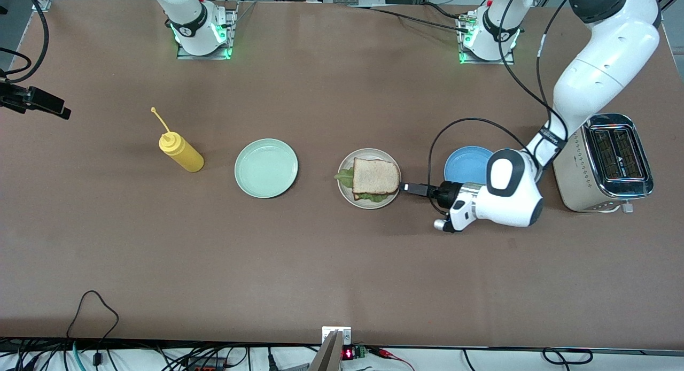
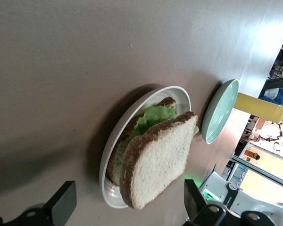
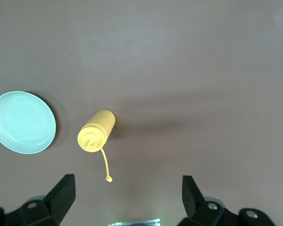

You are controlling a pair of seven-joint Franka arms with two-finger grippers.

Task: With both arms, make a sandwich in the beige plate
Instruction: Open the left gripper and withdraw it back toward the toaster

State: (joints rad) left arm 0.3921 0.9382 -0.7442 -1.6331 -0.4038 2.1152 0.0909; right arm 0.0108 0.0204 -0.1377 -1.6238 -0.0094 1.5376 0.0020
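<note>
Fingers of left gripper spread wide beside beige plate, sandwich lying flat, right gripper fingers wide over table.

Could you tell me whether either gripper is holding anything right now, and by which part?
Nothing is held. The left gripper stands open beside the beige plate, its fingers clear of the sandwich. The right gripper hangs open over the table, left of the yellow bottle.
</note>
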